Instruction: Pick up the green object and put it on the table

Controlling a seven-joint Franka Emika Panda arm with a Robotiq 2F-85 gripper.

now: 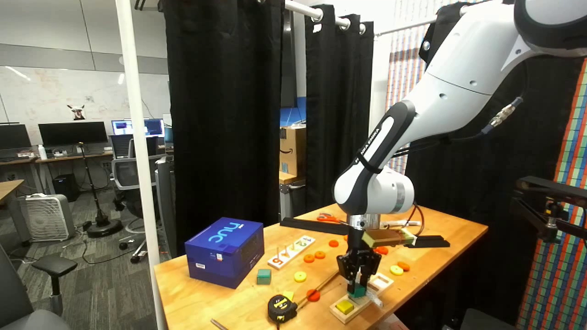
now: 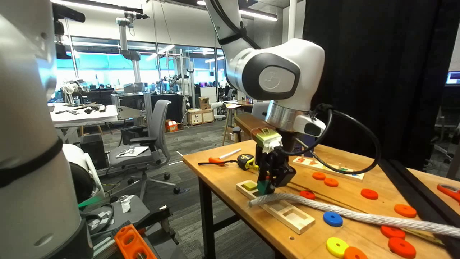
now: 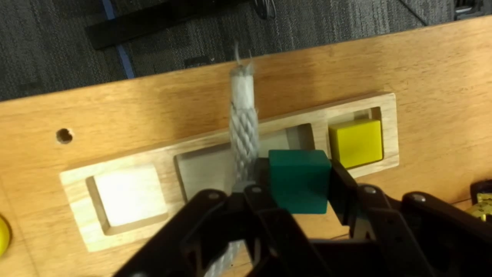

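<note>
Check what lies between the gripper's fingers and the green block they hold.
Nothing visible: in the wrist view, the green block sits against the gripper's fingers on both sides, with no gap showing.

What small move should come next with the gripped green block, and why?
Probably a slight lowering, then release: the fingers grip the green block over the tray, with the rope close by, and the tray has an open slot for it.

I count 2 green blocks [image 1: 357, 292], 1 tray [image 3: 168, 179], 1 blue box [image 1: 224, 252], 1 tape measure [image 1: 281, 309], 1 rope [image 3: 245, 127], 1 blue ring [image 2: 332, 222], 2 yellow rings [image 1: 300, 278]. Can't pin the orange rings [image 2: 369, 196].
</note>
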